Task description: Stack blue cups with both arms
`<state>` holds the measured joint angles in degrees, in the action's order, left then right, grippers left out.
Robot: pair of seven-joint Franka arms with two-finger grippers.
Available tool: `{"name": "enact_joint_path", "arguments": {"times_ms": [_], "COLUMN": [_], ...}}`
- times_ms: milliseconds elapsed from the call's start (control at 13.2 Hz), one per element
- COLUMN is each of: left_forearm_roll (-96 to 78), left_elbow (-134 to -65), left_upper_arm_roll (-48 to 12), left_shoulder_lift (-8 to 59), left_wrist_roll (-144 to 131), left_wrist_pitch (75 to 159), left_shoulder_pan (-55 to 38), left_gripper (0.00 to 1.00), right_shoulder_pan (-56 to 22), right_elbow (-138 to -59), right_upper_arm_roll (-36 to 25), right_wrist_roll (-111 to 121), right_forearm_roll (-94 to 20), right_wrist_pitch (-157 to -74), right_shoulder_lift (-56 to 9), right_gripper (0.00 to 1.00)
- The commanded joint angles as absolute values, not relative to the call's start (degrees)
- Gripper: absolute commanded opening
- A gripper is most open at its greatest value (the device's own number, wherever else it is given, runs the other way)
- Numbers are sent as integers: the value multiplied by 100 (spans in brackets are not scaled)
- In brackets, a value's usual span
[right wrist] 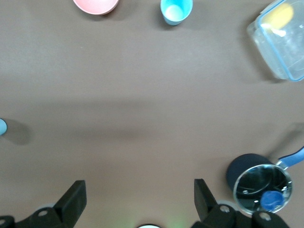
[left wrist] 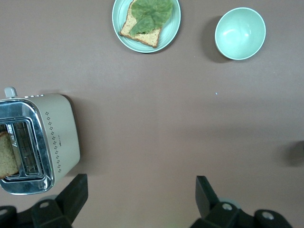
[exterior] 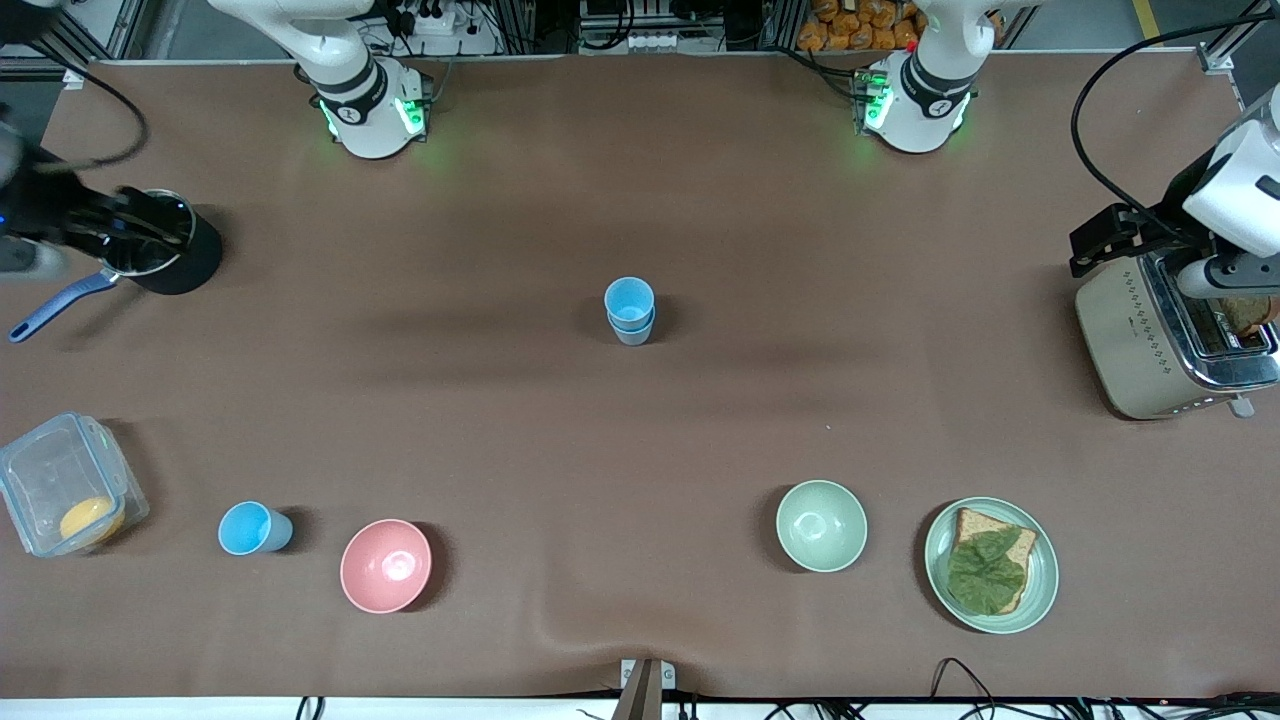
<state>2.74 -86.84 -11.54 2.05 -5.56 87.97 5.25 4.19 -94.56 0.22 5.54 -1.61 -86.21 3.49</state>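
Pink bowl (exterior: 386, 565) nearest camera, lone blue cup (exterior: 254, 528) beside it. Left pincer (left wrist: 137, 199) wide, empty, over toaster (exterior: 1165, 335); right pincer (right wrist: 139, 199) wide, empty, over pot (exterior: 160, 240). Stacked blue cups (exterior: 630, 311) mid-tabletop (exterior: 640, 430).

High front camera faces robots; wrist cameras apparently look downward.

Left gripper (left wrist: 137, 199) raised at the left arm's end of the table, fingers (left wrist: 209, 192) spread wide, empty. Right gripper (right wrist: 137, 199) raised at the right arm's end, likewise spread, empty.
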Motion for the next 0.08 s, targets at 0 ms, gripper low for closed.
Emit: {"name": "enact_joint_path", "arguments": {"times_ms": [0], "left_forearm_roll": [422], "left_elbow": [-8640], "left_upper_arm_roll": [-1169], "left_shoulder_lift": [149], "left_wrist_roll": [-378], "left_wrist_pitch": [8745], "left_shoulder_pan": [571], "left_gripper": [100], "right_shoulder_pan": [686], "right_elbow": [-9633], "right_upper_arm_roll": [202], "right_wrist_roll": [809], "right_forearm_roll": [-220], "right_wrist_pitch": [-8710], "right_shoulder_lift": [466], "right_gripper": [100]}}
